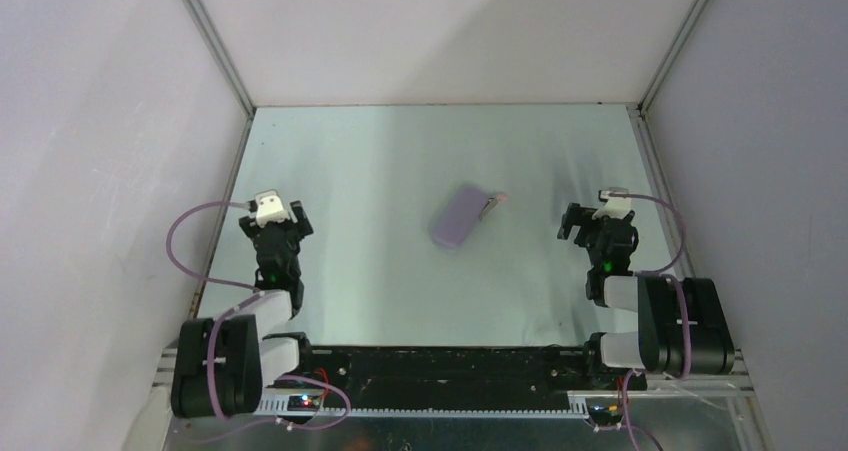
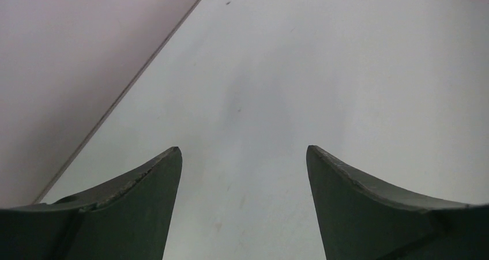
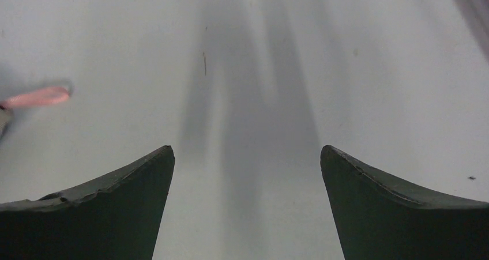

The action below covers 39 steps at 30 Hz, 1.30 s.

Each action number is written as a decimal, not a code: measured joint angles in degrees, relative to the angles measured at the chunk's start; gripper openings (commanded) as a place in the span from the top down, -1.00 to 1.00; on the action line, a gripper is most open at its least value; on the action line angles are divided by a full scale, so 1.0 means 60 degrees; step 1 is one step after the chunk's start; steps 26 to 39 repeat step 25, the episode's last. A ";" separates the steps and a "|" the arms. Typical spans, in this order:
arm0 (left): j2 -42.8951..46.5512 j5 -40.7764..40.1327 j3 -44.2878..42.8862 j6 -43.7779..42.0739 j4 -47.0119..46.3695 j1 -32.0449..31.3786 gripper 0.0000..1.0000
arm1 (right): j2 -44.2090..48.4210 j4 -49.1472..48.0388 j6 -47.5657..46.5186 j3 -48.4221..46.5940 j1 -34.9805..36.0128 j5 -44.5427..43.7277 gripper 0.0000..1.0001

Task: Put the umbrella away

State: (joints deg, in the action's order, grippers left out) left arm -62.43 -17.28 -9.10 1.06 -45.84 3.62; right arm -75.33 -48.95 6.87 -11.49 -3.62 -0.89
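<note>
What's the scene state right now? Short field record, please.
lilac case: lies flat near the table's centre, between the two arms, untouched
pink strap: loop at the case's far right end, resting on the table
umbrella: no canopy in view; cannot tell whether it is inside the case
left hand: open, nothing between its fingers, on the left side
right hand: open, empty, strap off to its left

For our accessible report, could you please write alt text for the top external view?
A pale lilac oblong case lies in the middle of the table, a pink strap at its far end; the left hand and right hand, both open and empty, flank it without touching.
</note>
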 measured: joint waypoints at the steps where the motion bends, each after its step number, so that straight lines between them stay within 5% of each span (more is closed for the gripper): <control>1: -0.0328 0.0229 0.0022 0.0036 -0.0586 0.0058 -0.75 | -0.0284 0.0000 -0.0051 -0.0007 0.0066 -0.0004 -0.99; 5: -0.1457 0.0718 0.0200 0.0098 -0.1847 0.0069 -0.98 | -0.0463 -0.0233 -0.0262 -0.0051 0.0452 -0.0189 -0.99; 39: -0.1581 0.0929 0.0106 0.0080 -0.1960 -0.0120 -0.99 | -0.0459 -0.0590 -0.0433 -0.0186 0.0477 -0.0328 -0.99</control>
